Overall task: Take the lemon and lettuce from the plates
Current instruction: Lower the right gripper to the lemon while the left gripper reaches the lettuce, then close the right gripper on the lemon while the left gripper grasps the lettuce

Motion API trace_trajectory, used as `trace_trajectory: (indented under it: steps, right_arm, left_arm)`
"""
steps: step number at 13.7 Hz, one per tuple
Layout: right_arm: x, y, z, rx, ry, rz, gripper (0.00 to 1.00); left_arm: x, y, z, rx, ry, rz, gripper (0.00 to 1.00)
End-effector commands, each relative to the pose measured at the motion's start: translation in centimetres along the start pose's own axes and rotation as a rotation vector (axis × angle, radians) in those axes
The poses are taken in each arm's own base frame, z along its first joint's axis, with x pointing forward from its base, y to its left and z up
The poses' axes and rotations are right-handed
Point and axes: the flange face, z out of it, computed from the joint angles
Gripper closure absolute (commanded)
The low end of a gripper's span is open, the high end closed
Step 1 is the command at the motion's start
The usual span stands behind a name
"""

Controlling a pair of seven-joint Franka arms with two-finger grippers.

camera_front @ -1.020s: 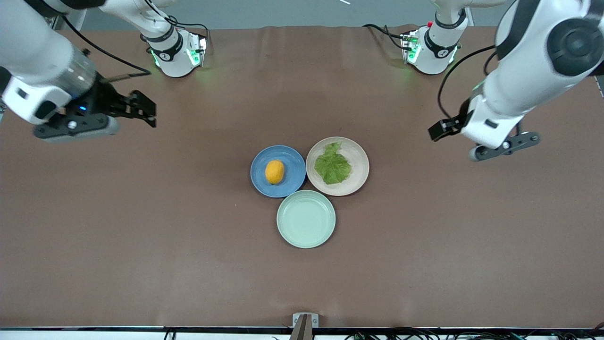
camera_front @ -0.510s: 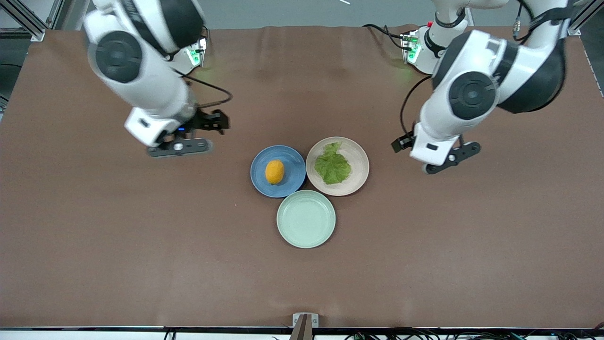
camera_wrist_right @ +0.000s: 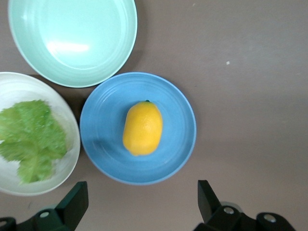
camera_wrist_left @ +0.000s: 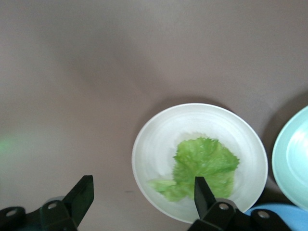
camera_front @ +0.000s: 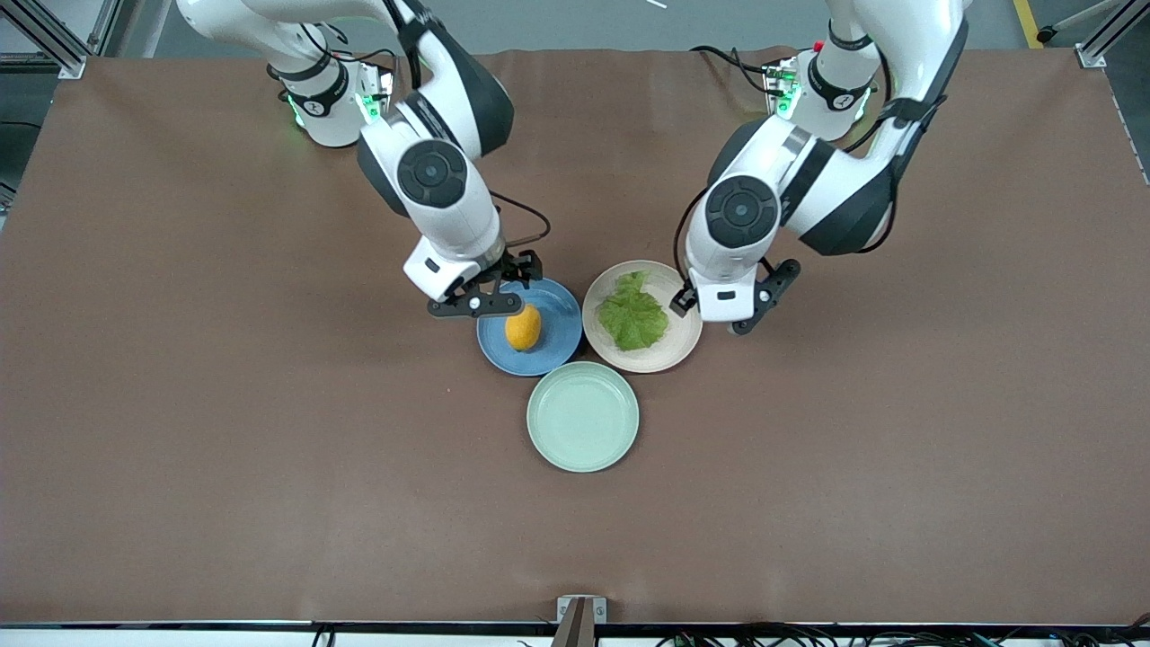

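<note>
The lemon [camera_front: 523, 327] lies on the blue plate [camera_front: 555, 310]. The lettuce [camera_front: 634, 314] lies flat on the beige-pink plate [camera_front: 683, 334] beside it, toward the left arm's end. My right gripper [camera_front: 514, 270] is open and empty, up over the blue plate's rim on the robots' side. In the right wrist view the lemon [camera_wrist_right: 142, 128] sits mid-plate [camera_wrist_right: 178, 120] ahead of the fingertips [camera_wrist_right: 77, 195]. My left gripper [camera_front: 692, 304] is open and empty over the beige-pink plate's rim. In the left wrist view one finger [camera_wrist_left: 203, 190] overlaps the lettuce [camera_wrist_left: 204, 161].
An empty mint-green plate [camera_front: 582, 416] touches both plates on the side nearer the front camera. It also shows in the right wrist view [camera_wrist_right: 72, 38] and the left wrist view [camera_wrist_left: 294, 163]. Brown table cloth [camera_front: 269, 431] lies all around.
Both arms have swung in from the table's ends to the plates. The right gripper came over the blue plate, the left over the beige-pink plate. Lemon and lettuce have not moved.
</note>
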Motion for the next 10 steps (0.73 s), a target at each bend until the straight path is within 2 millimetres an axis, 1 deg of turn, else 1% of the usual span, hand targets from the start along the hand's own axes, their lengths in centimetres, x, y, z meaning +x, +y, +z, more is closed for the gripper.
trace_trajectory:
  steps: [1, 2, 3, 5, 6, 7, 8, 10]
  right_arm:
    - [0.3, 0.5, 4.9, 0.019, -0.002, 0.039, 0.0]
    - [0.6, 0.5, 6.7, 0.019, -0.004, 0.043, 0.0]
    - [0.9, 0.5, 8.0, 0.028, -0.005, 0.057, 0.0]
    - [1.1, 0.2, 10.3, 0.047, -0.007, 0.084, 0.0]
    - [1.2, 0.4, 11.1, 0.045, -0.009, 0.087, 0.0]
    - [1.3, 0.3, 11.4, 0.046, -0.006, 0.088, 0.0]
    - [1.4, 0.4, 11.9, 0.048, -0.005, 0.09, 0.0]
    - [1.5, 0.3, 13.4, 0.057, 0.001, 0.098, 0.0]
  left_arm:
    - [-1.8, 1.2, 2.3, -0.001, -0.005, -0.149, 0.07]
    - [-2.5, 1.6, 3.2, 0.006, -0.017, -0.225, 0.07]
    - [-3.3, 1.8, 3.6, 0.003, -0.019, -0.274, 0.09]
    - [-4.3, 2.5, 4.1, -0.029, -0.027, -0.419, 0.09]
    - [-5.0, 2.9, 4.9, -0.033, -0.029, -0.465, 0.09]
    - [-5.4, 3.1, 5.8, -0.021, -0.026, -0.482, 0.09]
    - [-5.6, 3.2, 6.8, -0.009, -0.028, -0.496, 0.09]
    - [-5.6, 4.0, 8.3, -0.026, -0.038, -0.598, 0.09]
